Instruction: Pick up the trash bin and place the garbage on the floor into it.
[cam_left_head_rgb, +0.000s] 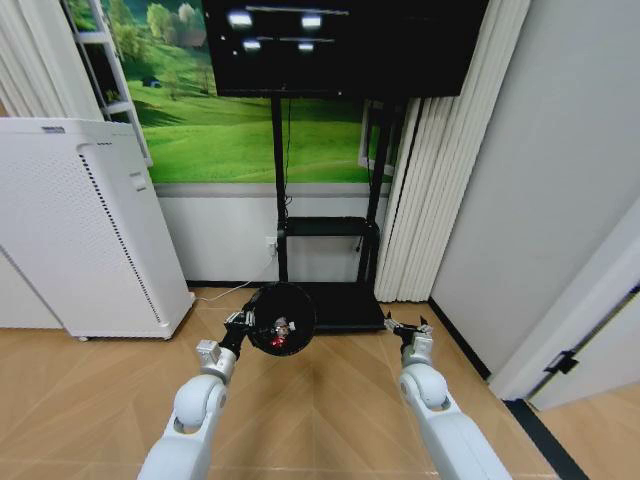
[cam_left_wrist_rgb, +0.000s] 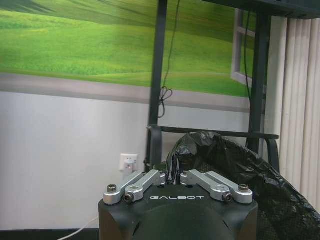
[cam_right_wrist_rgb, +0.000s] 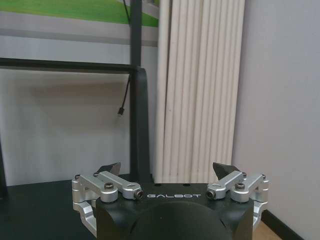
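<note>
The trash bin (cam_left_head_rgb: 282, 318), small, round and black with a dark liner, hangs just above the wooden floor in front of the TV stand. My left gripper (cam_left_head_rgb: 240, 324) is shut on its near left rim. In the left wrist view the left gripper (cam_left_wrist_rgb: 174, 175) pinches the liner's edge, with the bin (cam_left_wrist_rgb: 240, 170) bulging beyond it. Garbage (cam_left_head_rgb: 281, 331) lies inside the bin as red-and-white scraps. My right gripper (cam_left_head_rgb: 408, 326) hovers open to the right of the bin, holding nothing. In the right wrist view the right gripper (cam_right_wrist_rgb: 167, 171) has its fingers spread wide.
A tall white perforated appliance (cam_left_head_rgb: 85, 230) stands at the left. The black TV stand (cam_left_head_rgb: 328, 228) sits just behind the bin, its base (cam_left_head_rgb: 345, 308) on the floor. White curtains (cam_left_head_rgb: 425, 190) and a grey wall (cam_left_head_rgb: 560, 200) close off the right. Wooden floor (cam_left_head_rgb: 320, 410) lies open nearby.
</note>
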